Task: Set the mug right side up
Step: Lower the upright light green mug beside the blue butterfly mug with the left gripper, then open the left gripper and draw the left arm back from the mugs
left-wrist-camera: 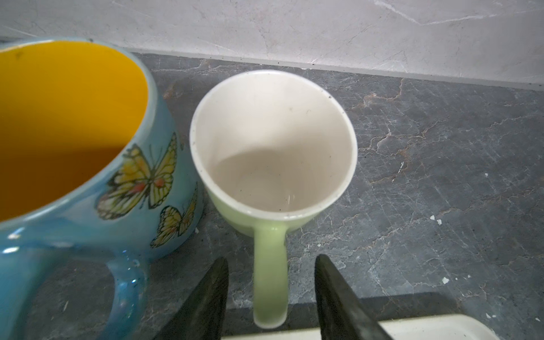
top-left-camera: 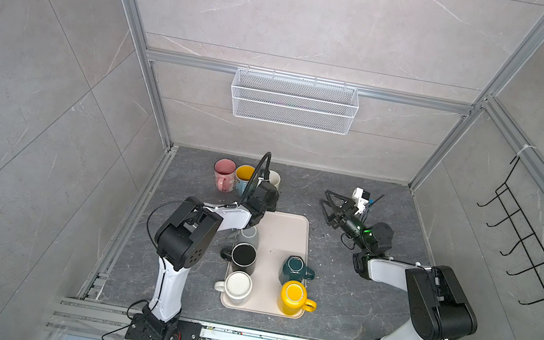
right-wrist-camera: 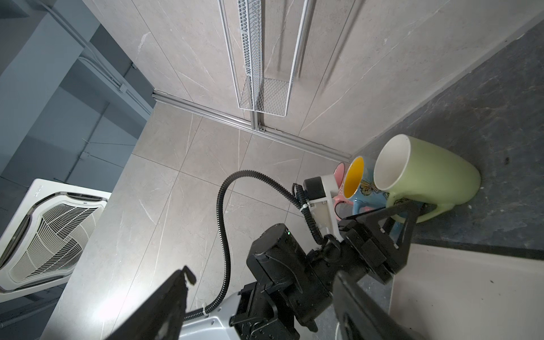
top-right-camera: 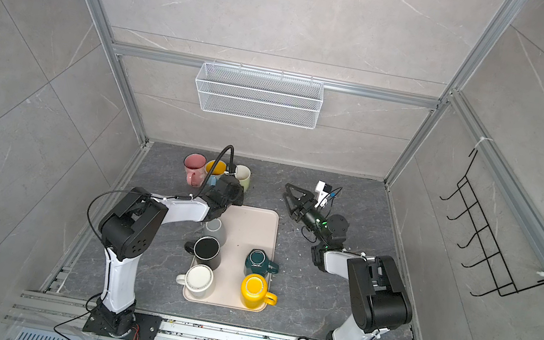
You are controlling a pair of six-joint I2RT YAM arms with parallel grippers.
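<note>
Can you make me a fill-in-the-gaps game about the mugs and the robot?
The light green mug is ___ inside. The blue mug has ___ painted on it. The left gripper has open jaws either side of the light green mug's ___. The tray holds ___ mugs.
Missing words: white, butterflies, handle, five.

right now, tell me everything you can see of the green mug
The green mug looks like glossy ceramic: pale green outside, white inside with a few dark specks, empty. It stands upright, mouth up, on the dark counter near the back wall, close beside the blue mug; whether they touch is unclear. Its loop handle points at the left gripper, whose open jaws flank it without touching.
</note>
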